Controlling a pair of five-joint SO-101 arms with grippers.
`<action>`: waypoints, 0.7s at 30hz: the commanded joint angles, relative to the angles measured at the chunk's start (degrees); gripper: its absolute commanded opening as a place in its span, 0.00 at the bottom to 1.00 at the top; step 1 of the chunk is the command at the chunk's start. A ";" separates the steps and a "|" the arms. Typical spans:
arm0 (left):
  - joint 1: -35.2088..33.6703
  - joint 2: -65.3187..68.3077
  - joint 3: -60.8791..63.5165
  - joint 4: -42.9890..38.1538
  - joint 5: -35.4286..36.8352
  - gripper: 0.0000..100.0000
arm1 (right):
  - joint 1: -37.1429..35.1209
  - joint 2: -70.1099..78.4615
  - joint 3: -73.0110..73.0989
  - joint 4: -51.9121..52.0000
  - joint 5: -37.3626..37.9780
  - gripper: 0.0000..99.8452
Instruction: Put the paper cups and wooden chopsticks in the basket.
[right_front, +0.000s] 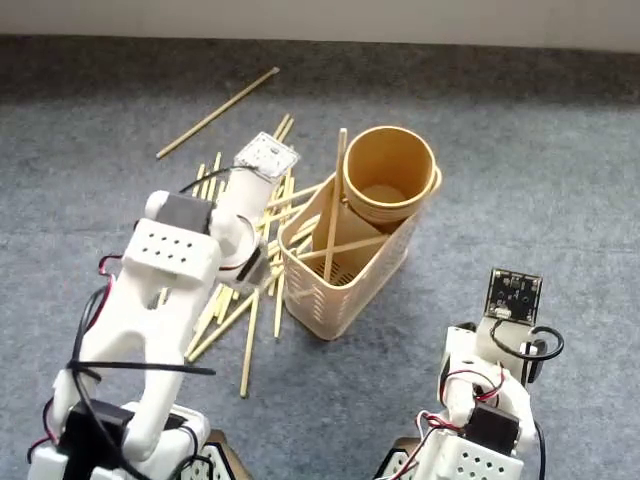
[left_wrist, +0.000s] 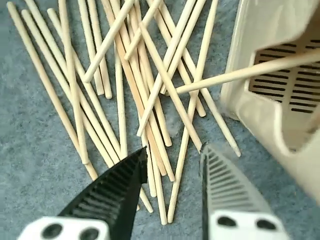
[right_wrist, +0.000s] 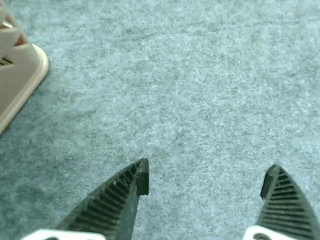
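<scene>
Grey carpet (right_front: 560, 150); left tool (left_wrist: 172, 151), spread, hovers above loose wooden chopsticks (left_wrist: 150, 85), basket (left_wrist: 240, 75) beside it. Likely next: lower, pinch one chopstick.

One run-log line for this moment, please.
left pincer: open over loose chopsticks | right pincer: open over carpet | basket: holds a cup, leaning chopsticks
</scene>
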 joint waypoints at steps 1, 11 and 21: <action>2.15 5.14 -2.15 -3.60 -1.05 0.21 | 0.40 -0.48 4.35 -1.10 0.62 0.35; -0.13 24.75 -11.12 -8.44 -1.23 0.21 | 0.40 -0.48 4.35 -1.10 0.62 0.35; -5.67 38.64 -23.69 -8.62 -3.16 0.06 | 0.40 -0.48 4.35 -1.10 0.62 0.35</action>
